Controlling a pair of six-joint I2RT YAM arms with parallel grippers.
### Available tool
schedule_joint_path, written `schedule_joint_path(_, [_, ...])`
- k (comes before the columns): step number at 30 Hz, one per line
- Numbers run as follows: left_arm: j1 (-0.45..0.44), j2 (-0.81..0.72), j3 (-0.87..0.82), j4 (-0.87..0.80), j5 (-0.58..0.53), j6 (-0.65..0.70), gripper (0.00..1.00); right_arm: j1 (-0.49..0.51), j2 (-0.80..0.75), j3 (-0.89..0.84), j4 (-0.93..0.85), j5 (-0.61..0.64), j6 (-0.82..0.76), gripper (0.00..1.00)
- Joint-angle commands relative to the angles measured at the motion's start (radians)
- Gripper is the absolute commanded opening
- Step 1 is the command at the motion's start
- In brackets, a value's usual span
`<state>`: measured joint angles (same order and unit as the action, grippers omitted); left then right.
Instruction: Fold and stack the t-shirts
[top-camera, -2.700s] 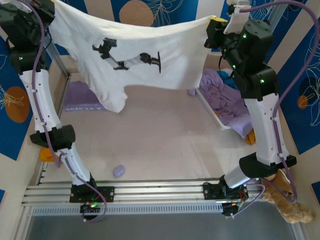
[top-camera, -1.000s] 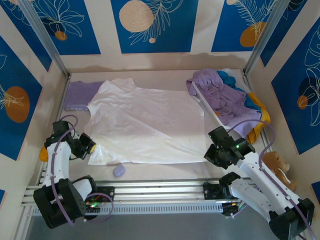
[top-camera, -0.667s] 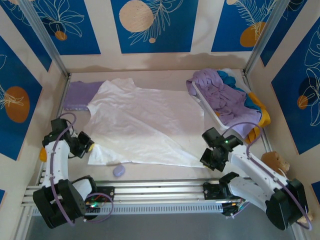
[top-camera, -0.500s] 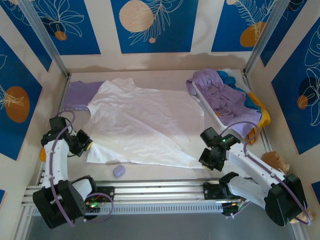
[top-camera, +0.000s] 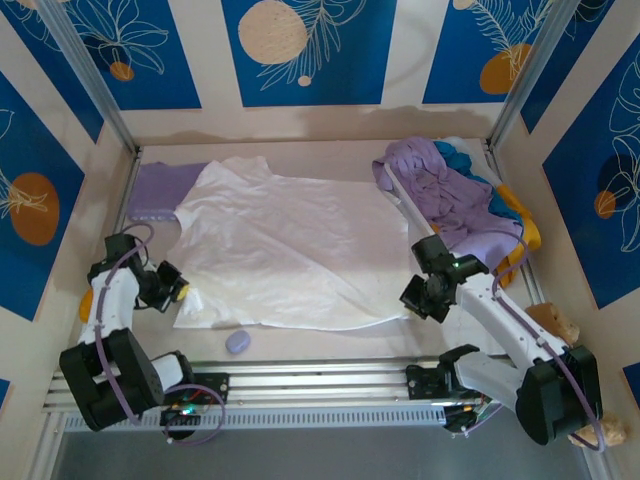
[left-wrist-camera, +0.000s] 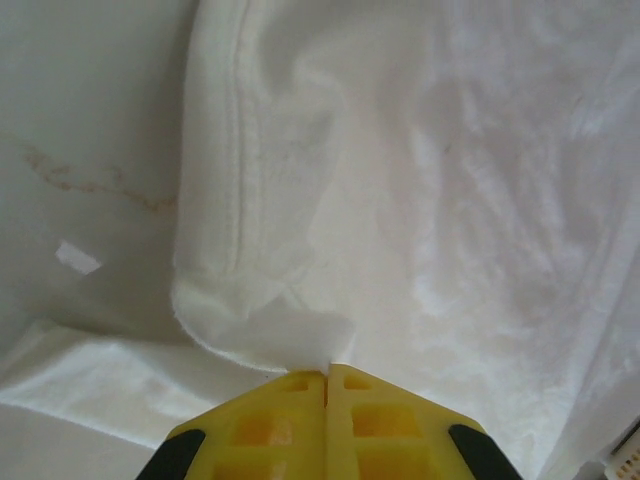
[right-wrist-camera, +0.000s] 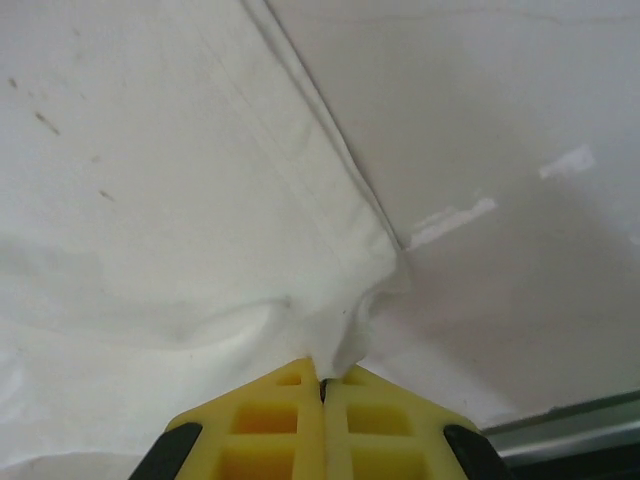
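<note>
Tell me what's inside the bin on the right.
The bin holds a crumpled lavender shirt on top, with teal cloth beside it and yellow cloth at its right edge. Whatever lies beneath is covered.

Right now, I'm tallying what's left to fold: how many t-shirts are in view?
5: white shirt spread in the middle; folded lavender shirt far left; crumpled lavender shirt, teal shirt and yellow-orange shirt heaped at right, where more may be hidden.

**A:** The white t-shirt (top-camera: 290, 240) is looking like soft, matt cloth, its stitched hem lying faintly ridged.

**B:** The left end effector (left-wrist-camera: 327, 375) and right end effector (right-wrist-camera: 322, 385) are showing smooth yellow moulded plastic. The table (top-camera: 320, 345) is looking matt and lightly stained, and the rail (top-camera: 320, 385) is gleaming like brushed metal.
</note>
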<state>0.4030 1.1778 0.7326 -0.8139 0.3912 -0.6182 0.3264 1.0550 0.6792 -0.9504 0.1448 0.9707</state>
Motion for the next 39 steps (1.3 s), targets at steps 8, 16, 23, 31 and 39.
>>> schedule_joint_path(8, [0.045,0.198,0.212,0.051,0.090,0.020,0.00,-0.071,0.134,0.083,0.060,0.005,-0.103,0.00])
schedule_joint_path(16, [0.045,0.291,0.280,0.061,0.110,0.031,0.00,-0.100,0.178,0.115,0.119,0.045,-0.136,0.00])
schedule_joint_path(23, [0.045,0.349,0.336,0.054,0.132,0.045,0.00,-0.102,0.193,0.124,0.158,0.081,-0.129,0.00])
schedule_joint_path(31, [0.042,0.398,0.372,0.060,0.141,0.041,0.00,-0.103,0.197,0.127,0.183,0.085,-0.119,0.00])
schedule_joint_path(39, [0.033,0.478,0.385,0.092,0.147,0.038,0.00,-0.098,0.242,0.161,0.199,0.117,-0.137,0.00])
